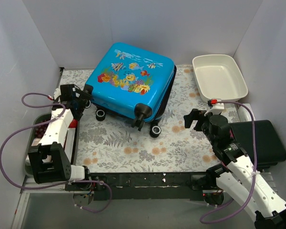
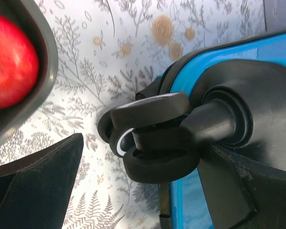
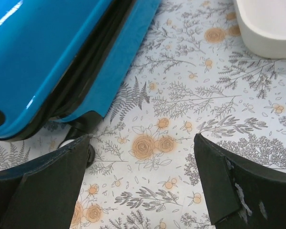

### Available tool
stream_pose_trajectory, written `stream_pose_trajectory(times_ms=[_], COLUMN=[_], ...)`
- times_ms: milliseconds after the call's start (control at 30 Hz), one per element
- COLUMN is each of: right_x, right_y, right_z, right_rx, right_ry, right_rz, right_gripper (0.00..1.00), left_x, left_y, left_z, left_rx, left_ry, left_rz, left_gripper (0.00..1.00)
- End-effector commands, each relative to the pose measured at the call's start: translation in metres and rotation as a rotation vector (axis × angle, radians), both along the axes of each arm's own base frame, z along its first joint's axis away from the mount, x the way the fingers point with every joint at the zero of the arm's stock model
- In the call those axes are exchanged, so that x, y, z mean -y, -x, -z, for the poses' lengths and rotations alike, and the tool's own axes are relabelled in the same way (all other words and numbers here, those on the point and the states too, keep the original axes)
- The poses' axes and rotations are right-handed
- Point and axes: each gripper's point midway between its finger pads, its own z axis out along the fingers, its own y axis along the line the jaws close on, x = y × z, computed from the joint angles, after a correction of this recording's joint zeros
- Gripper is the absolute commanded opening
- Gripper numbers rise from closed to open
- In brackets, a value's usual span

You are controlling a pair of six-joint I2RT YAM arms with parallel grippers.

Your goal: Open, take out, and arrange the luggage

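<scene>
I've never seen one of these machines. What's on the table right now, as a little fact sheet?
Luggage: blue fish-print suitcase, lying flat, looks shut, wheels toward the arms
Left gripper: open, a suitcase wheel between its fingers
Right gripper: open, above the patterned cloth beside the suitcase
Nearby: empty white tub, black case, red apple in grey tray

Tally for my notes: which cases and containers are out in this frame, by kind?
Blue suitcase: 1
White tub: 1
Flat black case: 1
Grey tray: 1
Total: 4
</scene>
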Motion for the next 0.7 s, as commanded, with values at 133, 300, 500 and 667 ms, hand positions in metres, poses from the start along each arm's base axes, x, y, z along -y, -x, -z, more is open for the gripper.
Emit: stream_pose_trajectory(times_ms=[133, 300, 500, 667], right_x=[-0.016, -0.026, -0.034, -0.039], right_y=[-0.015, -0.027, -0.039, -0.039], right_z=[0.013, 0.023, 0.029, 0.033], right_rx=[-0.06, -0.112, -0.156, -0.17], right_ry=[-0.039, -0.033, -0.027, -0.029], right_rz=[-0.009, -0.018, -0.024, -0.045], right_gripper=[0.96, 0.96, 0.96, 0.96], left_x=[0.002, 0.091, 0.24, 0.277], left_y=[-0.005, 0.03, 0.085, 0.105], left_z=[-0.067, -0.115, -0.118, -0.092], left_rx=[0.167, 0.311, 0.382, 0.31], left_ry=[0.032, -0.031, -0.062, -0.277], left_rz=[0.117, 0.407, 0.908, 0.993], left_gripper=[0.98, 0.98, 0.98, 0.98])
